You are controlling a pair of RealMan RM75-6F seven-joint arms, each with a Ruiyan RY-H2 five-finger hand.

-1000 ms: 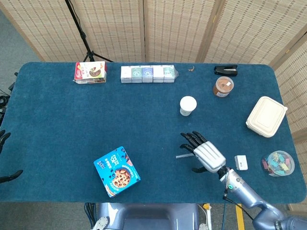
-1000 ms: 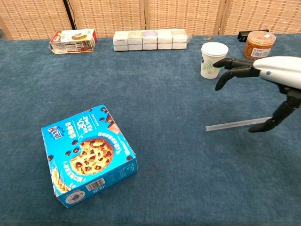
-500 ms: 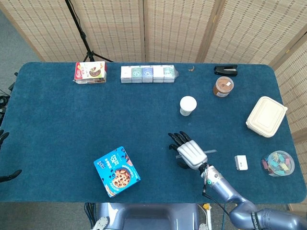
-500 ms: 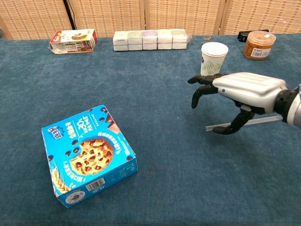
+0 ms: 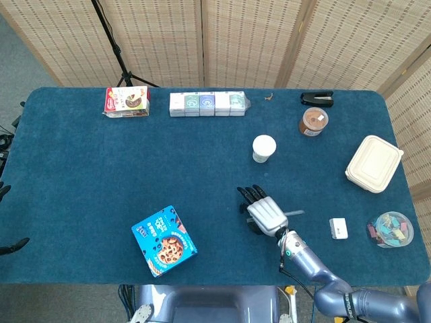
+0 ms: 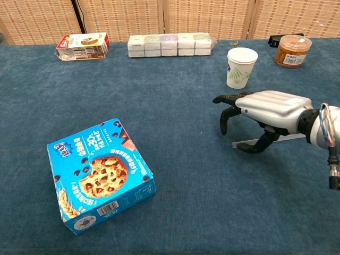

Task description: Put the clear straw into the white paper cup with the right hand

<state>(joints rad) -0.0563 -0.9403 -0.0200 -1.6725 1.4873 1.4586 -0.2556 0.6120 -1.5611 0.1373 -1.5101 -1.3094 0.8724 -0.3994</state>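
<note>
My right hand [image 6: 265,111] has sunk lower over the clear straw [image 6: 287,137], fingers spread and curved, holding nothing. The straw lies flat on the table [image 6: 175,79], near of the white paper cup [image 6: 241,67]. A blue cookie box [image 6: 100,176] sits near left.

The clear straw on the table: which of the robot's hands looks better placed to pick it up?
The right hand. It hovers directly over the clear straw, fingers spread and curved down, thumb tip beside it, with the white paper cup just beyond. The left hand is barely visible at the left table edge.
</note>
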